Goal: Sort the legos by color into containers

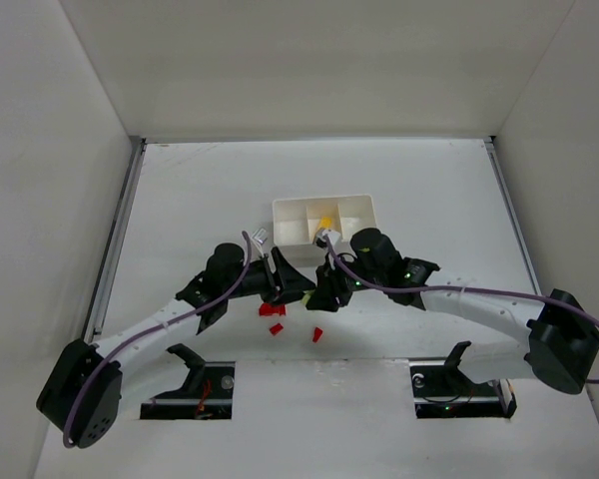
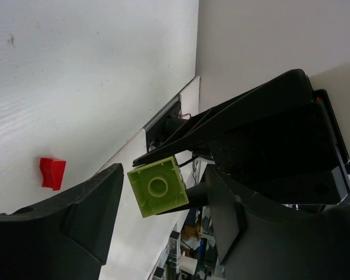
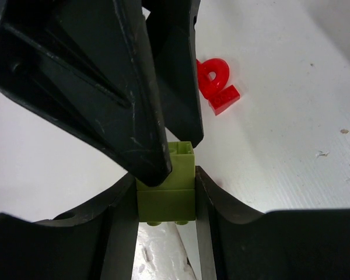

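- I read the right gripper (image 3: 165, 175) as clamped on the one light green lego (image 3: 166, 201), which sits between its fingertips
- The left gripper (image 2: 165, 175) straddles the same brick with its jaws apart; I see a gap at one finger
- Both meet above the table (image 1: 180, 200), on the near side of the white tray (image 1: 319, 200), which has three compartments
- One yellow lego (image 1: 324, 222) lies in the middle compartment
- Three red legos (image 1: 276, 328) lie loose on the table below the grippers

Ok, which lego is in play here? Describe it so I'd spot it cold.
Start at the white tray; just nearer the bases, the two arms meet. Pinched between the right fingers there is a light green brick. It is the only green piece in view; the red legos nearby lie loose on the table.
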`<act>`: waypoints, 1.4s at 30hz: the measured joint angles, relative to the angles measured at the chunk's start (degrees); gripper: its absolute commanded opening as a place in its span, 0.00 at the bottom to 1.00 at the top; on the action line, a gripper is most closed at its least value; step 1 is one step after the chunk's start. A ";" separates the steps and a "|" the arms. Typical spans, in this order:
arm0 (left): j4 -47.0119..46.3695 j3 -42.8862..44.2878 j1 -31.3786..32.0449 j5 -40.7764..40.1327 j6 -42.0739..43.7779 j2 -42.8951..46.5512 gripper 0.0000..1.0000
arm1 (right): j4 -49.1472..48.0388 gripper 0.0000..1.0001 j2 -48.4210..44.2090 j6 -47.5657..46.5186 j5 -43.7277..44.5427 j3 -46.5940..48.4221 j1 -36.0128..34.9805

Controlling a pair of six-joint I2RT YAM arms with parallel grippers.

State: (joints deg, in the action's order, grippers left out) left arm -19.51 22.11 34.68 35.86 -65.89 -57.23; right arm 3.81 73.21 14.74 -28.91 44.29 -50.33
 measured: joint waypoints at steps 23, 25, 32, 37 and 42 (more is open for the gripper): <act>-1.53 0.09 2.49 0.85 -2.34 -4.11 0.28 | 2.71 0.31 -0.55 -4.50 3.26 0.31 -0.11; -2.05 0.11 2.60 1.16 -2.47 -4.81 0.23 | 3.19 0.32 -0.55 -4.70 3.52 0.35 -0.11; -3.21 0.15 2.60 1.36 -2.60 -5.81 0.15 | 3.93 0.41 -0.55 -5.53 5.35 0.61 -0.33; -4.83 0.15 1.97 1.01 -3.69 -5.97 0.12 | 3.91 0.45 -0.55 -5.66 7.37 1.22 -0.37; -8.13 0.11 2.05 0.92 -5.97 -7.45 0.11 | 4.15 0.59 -0.55 -6.19 11.82 2.05 -1.73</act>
State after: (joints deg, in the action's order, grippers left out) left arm -27.64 22.22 36.73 36.77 -71.85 -64.69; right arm 7.97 72.66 8.56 -17.08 46.35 -52.05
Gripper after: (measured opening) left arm 0.351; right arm 0.526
